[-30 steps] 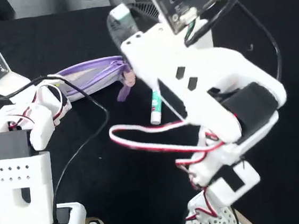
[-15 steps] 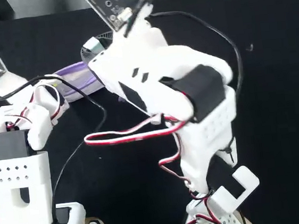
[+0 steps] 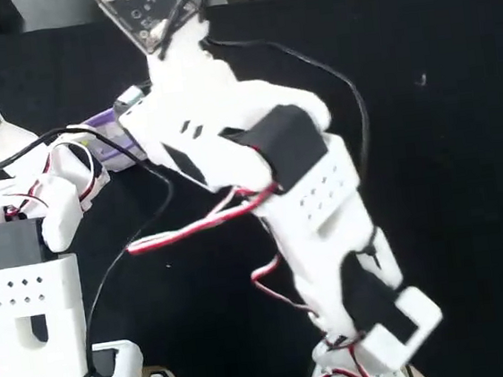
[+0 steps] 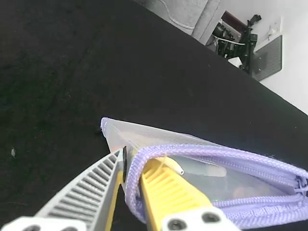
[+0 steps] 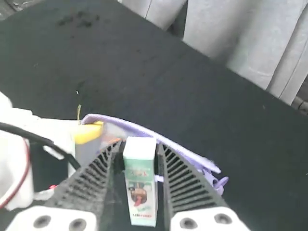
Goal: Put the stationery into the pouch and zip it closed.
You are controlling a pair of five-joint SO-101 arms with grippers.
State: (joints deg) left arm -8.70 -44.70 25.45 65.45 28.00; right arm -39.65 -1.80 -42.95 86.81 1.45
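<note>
Right wrist view shows your right gripper [image 5: 138, 146] clamped on the small white-and-green box [image 5: 139, 180], just short of the pouch [image 5: 108, 121] and its purple zip rim. Your left gripper [image 4: 132, 161] pinches that rim at one end of the pouch, one finger inside and one outside. Carry the box past the rim before you let go (released early, I judge it lands beside the pouch). Its long axis runs across the fingers, far end hanging below them.
</note>
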